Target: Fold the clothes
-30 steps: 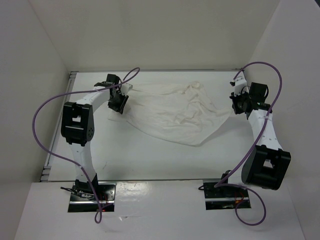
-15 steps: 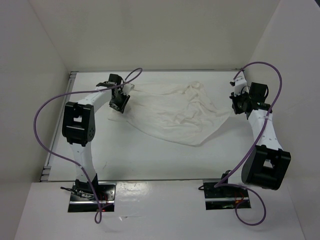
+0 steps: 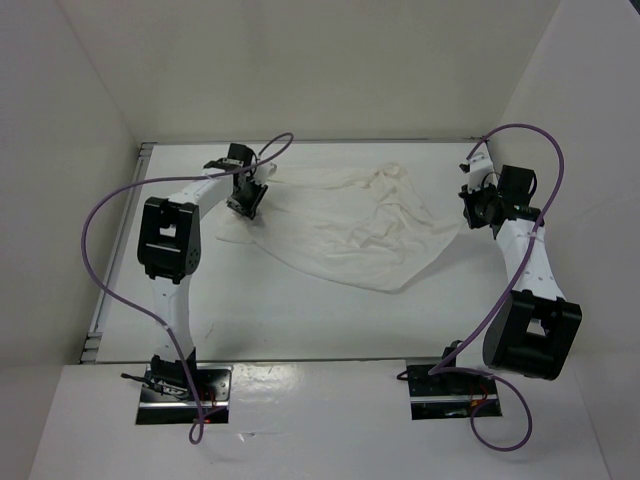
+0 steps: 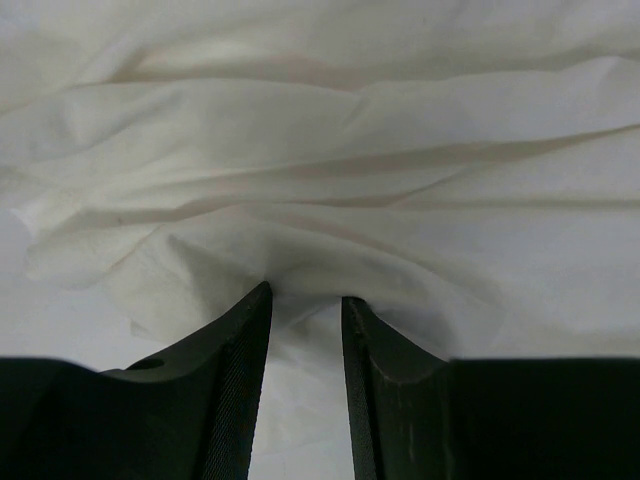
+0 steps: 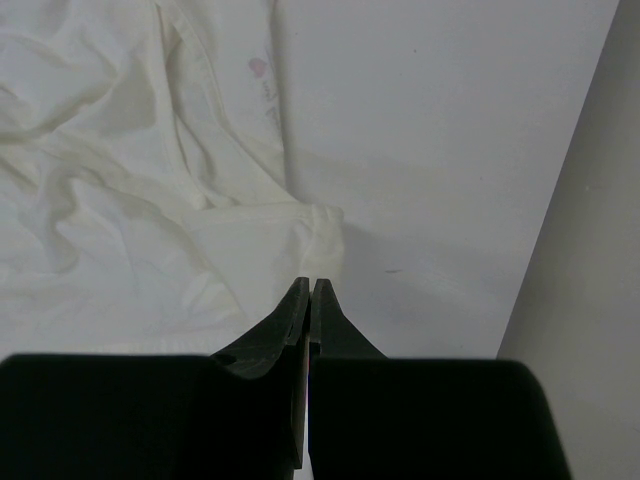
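Bright, even light falls from above. The white table (image 3: 300, 300) and walls (image 3: 330, 70) nearly wash together, and glare streaks the glossy near ledge (image 3: 320, 375). Shadows are faint and soft-edged beneath the clothes (image 3: 350, 235). In the 2 wrist views the left hand (image 4: 305, 298) and right hand (image 5: 308, 287) render near-black and slightly soft, while the cloth folds shade gently.
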